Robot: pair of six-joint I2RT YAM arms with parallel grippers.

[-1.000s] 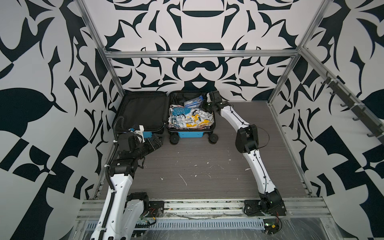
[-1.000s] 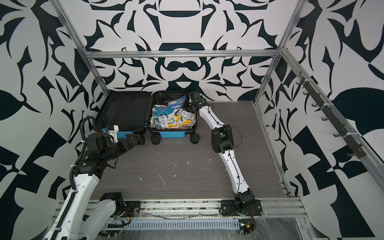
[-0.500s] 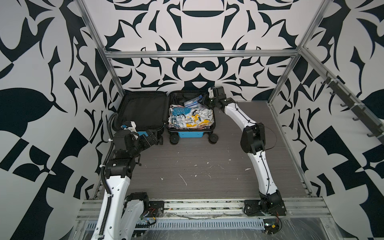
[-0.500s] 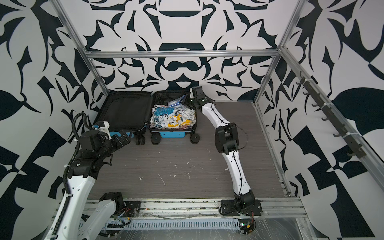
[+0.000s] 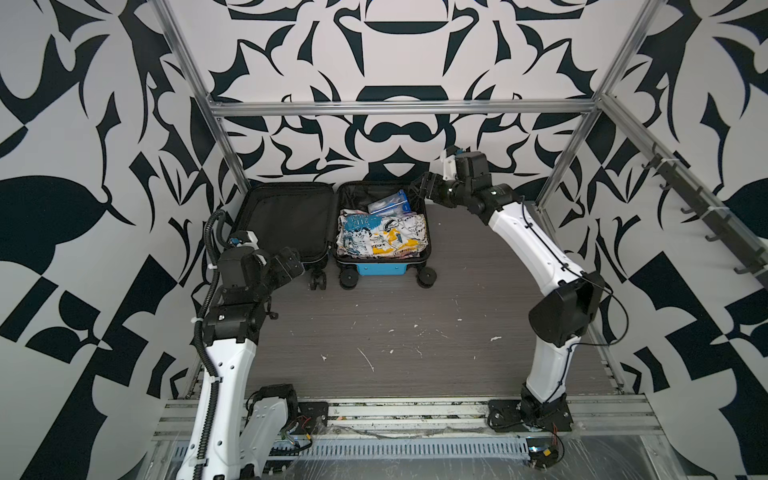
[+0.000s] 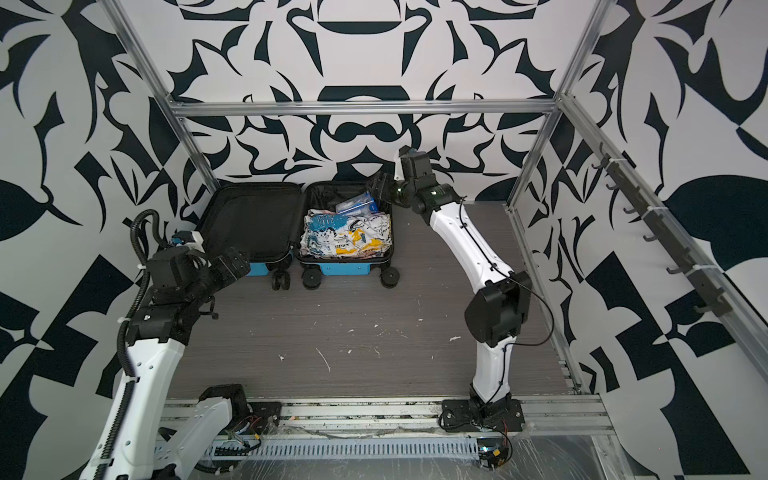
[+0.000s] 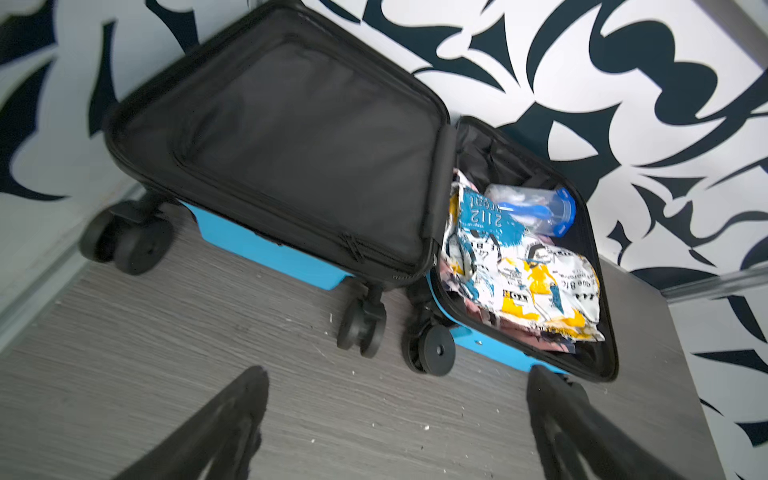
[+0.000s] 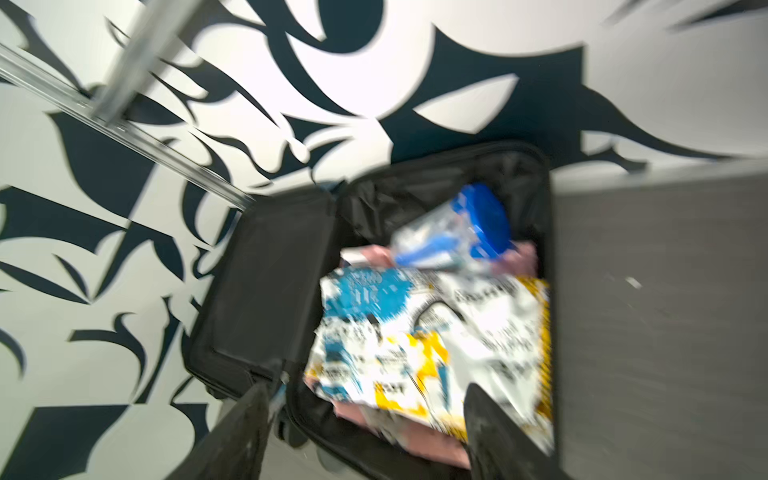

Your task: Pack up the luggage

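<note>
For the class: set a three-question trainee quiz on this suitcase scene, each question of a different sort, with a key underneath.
1. True or false: the suitcase is zipped shut.
2. Multiple choice: in both top views, where does the printed bundle lie? A. in the suitcase's left half; B. in its right half; C. outside the suitcase.
3. Fill the gap: the clear tub inside the suitcase has a ____ lid.

Key: 1 false; 2 B; 3 blue.
</note>
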